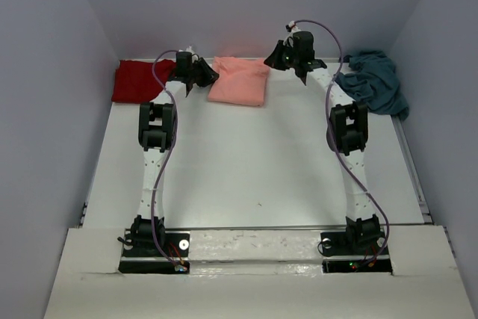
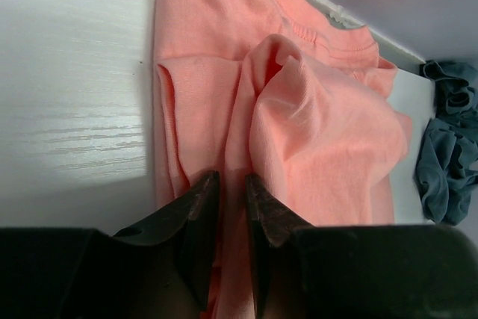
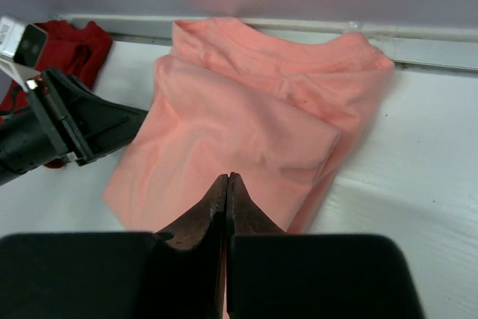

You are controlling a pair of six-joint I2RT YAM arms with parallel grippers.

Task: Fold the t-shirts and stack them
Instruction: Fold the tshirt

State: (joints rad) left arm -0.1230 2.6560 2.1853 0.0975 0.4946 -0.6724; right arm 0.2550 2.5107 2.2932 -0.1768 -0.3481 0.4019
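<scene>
The salmon-pink t-shirt (image 1: 239,81) lies folded at the back middle of the white table (image 1: 246,169). My left gripper (image 1: 212,76) is at the shirt's left edge. In the left wrist view its jaws (image 2: 231,183) stand a narrow gap apart, with a fold of the pink cloth (image 2: 299,117) filling that gap. My right gripper (image 1: 271,58) hovers at the shirt's back right corner. In its own view the fingers (image 3: 226,181) are pressed together with nothing between them, above the pink cloth (image 3: 239,125). The dark red t-shirt (image 1: 138,80) lies at the back left, the teal-blue t-shirt (image 1: 373,84) bunched at the back right.
A pale wall (image 1: 246,5) and a metal rail (image 3: 418,41) run right behind the shirts. Side walls close in the table on the left and right. The teal shirt (image 2: 448,162) hangs partly over the right edge. Both arm bases (image 1: 153,248) sit at the near edge.
</scene>
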